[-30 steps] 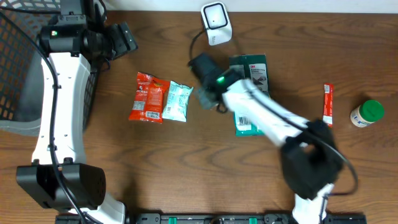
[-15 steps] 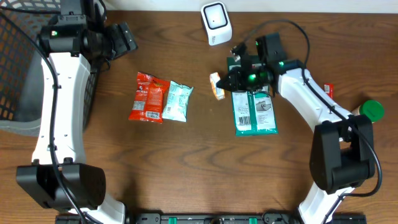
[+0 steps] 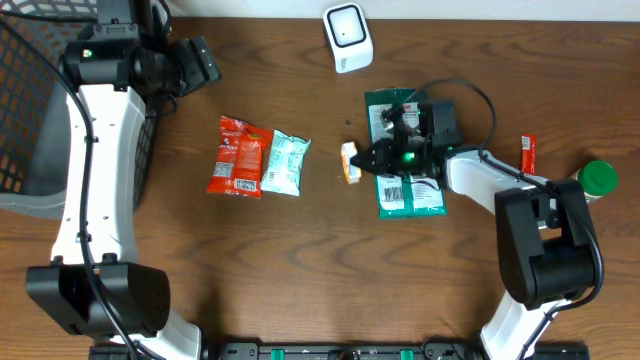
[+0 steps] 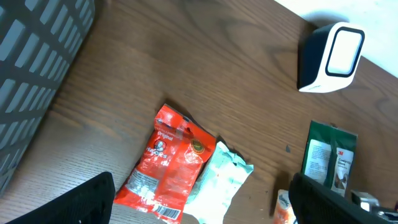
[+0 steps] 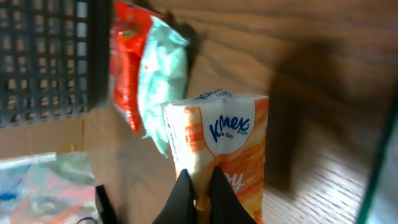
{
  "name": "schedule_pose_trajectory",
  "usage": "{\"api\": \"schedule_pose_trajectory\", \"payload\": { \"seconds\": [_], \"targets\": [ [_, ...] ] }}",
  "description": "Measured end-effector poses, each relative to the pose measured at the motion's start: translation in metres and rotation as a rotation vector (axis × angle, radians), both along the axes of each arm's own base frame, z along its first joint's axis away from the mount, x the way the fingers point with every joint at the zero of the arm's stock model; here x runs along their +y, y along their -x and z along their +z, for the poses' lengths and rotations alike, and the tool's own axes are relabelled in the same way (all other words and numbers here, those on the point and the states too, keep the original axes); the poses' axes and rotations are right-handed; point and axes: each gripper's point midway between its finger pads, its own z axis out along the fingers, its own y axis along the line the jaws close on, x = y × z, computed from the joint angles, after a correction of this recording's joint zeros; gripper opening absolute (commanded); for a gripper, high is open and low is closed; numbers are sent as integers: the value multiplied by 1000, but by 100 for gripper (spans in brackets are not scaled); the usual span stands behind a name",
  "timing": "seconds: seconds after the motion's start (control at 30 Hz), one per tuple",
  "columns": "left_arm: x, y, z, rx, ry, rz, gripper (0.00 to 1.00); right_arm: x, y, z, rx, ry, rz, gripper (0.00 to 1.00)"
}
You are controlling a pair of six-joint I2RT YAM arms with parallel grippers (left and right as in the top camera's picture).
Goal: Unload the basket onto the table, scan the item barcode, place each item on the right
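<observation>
- Tabletop (image 3: 300, 260): one, brown wood, and everything loose lies on it.
- Basket (image 3: 25, 110): one, black mesh, at the far left edge.
- Claws: two. The left claw (image 3: 195, 62) hangs wide with nothing in it, up near the basket. The right claw (image 5: 199, 186) is pinched tight on the lower edge of the tissue pack.
- Green packet (image 3: 410, 195): one, with two white label panels. The right arm covers part of it.
- Red snack packet (image 3: 238, 157): one.
- Pale teal packet (image 3: 287, 162): one, touching the red one's side.
- Scanner (image 3: 347, 37): one, at the far edge of the tabletop, well apart from the tissue pack.
- Tissue pack (image 3: 349, 162): one, orange and white, at the right claw's tip between the pale teal packet and the green packet.
  - I can't tell if it's clear of the wood.
  - My read is that it's very light, soft and squashy, with a slick film wrap.
  - An edge pinch may let it droop or swing. A hold across the narrow body would be steadier, squeezed gently.
  - No barcode shows on the printed face in the right wrist view, so I can't say which face carries it.
- Green-lidded bottle (image 3: 592, 180): one, far right.
- Red stick sachet (image 3: 527, 165): one, just beside the bottle.
</observation>
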Motion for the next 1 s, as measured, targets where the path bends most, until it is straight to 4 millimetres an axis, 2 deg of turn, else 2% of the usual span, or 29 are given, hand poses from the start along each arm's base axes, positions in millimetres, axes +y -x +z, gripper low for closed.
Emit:
{"api": "schedule_pose_trajectory", "payload": {
  "seconds": [0.2,0.43,0.47,0.57,0.83,1.0],
  "targets": [
    [0,0,0,0,0,0,89,-1,2,-7,17,28,-21,8],
    [0,0,0,0,0,0,90,-2,0,-9,22,39,-36,30],
    [0,0,0,0,0,0,90,-2,0,-9,22,39,-37,36],
    [0,0,0,0,0,0,89,-2,0,-9,24,39,-38,40],
    [0,0,0,0,0,0,90,-2,0,-9,42,36,-51,42],
    [0,0,0,0,0,0,89,6,-1,-8,72,154,-76,42]
  ]
}}
